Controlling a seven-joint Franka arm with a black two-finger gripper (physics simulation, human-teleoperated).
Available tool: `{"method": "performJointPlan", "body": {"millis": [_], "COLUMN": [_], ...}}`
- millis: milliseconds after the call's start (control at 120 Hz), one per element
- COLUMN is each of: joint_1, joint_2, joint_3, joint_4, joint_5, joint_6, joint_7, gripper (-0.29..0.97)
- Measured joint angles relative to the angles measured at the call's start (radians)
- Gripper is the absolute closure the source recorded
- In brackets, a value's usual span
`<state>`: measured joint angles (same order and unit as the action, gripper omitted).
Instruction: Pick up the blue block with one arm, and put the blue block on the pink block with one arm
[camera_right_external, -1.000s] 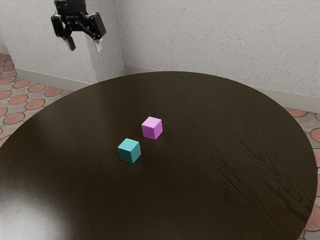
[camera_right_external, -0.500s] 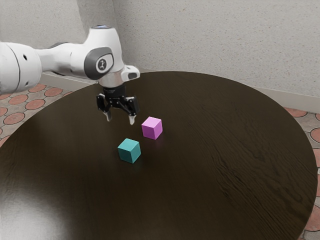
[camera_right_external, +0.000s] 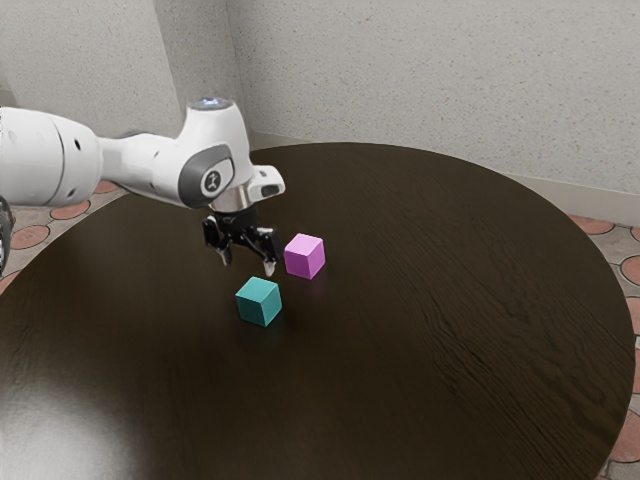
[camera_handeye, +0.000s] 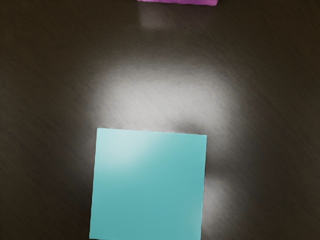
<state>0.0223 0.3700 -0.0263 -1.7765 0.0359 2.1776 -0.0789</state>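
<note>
The blue block (camera_right_external: 259, 302), a teal-tinted cube, sits flat just left of centre in the exterior view. The pink block (camera_right_external: 304, 256) rests near it, up and right, not touching.

Side overview; wrist above blue block (camera_handeye: 148, 185)

The blue block (camera_right_external: 259, 301) is really turquoise, paler on top. The pink block (camera_right_external: 304, 255) is a light violet-pink. The worktop (camera_right_external: 450, 300) is very dark brown with fine wood grain and pale shine. The arm (camera_right_external: 120, 165) is white with a grey joint cap; the pincer (camera_right_external: 248, 265) is black with pale tips. The wall (camera_right_external: 450, 80) is speckled light grey; the floor (camera_right_external: 612, 240) has reddish round tiles in pale joints.
</note>
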Motion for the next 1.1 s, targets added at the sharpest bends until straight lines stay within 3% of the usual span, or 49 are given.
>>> {"method": "performJointPlan", "body": {"millis": [283, 1100], "joint_1": [0.001, 0.002], "joint_2": [0.076, 0.164], "joint_3": [0.001, 0.006], "joint_4": [0.0, 0.026], "joint_5": [0.038, 0.038], "joint_6": [0.067, 0.147], "joint_7": [0.042, 0.106], "gripper": [0.0, 0.0]}}
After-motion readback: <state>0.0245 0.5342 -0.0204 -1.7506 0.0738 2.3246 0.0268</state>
